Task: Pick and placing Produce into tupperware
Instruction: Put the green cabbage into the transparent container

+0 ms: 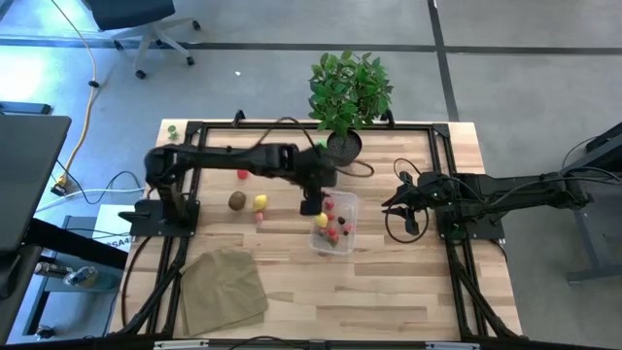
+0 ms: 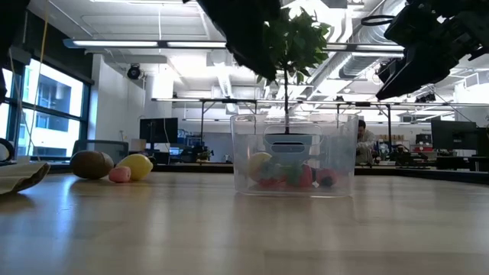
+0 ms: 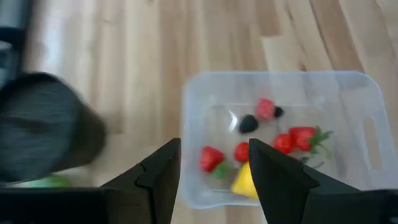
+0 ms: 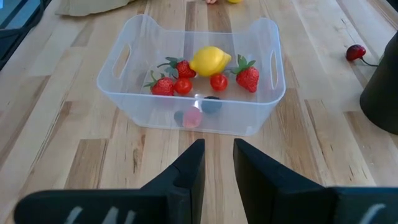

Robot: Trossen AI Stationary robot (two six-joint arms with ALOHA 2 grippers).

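The clear tupperware (image 1: 335,228) (image 2: 294,145) stands at the table's middle. It holds a yellow lemon (image 4: 210,60), red strawberries (image 4: 247,76), a pink piece and a dark berry (image 3: 249,123). To its left, a brown kiwi (image 1: 236,201), a yellow lemon (image 1: 260,202), a pink piece (image 1: 259,216) and a red piece (image 1: 242,175) lie on the table. My left gripper (image 1: 311,206) (image 3: 214,168) hangs open and empty above the tupperware's left rim (image 3: 193,99). My right gripper (image 1: 394,204) (image 4: 219,162) waits to the tupperware's right, open by a narrow gap and pointing at it.
A leafy plant in a dark pot (image 1: 342,146) (image 4: 382,99) stands just beyond the tupperware. A red cherry (image 4: 356,52) lies near the pot. A tan cloth (image 1: 224,282) lies at the near left. A dark cable loop (image 1: 400,226) lies by my right gripper.
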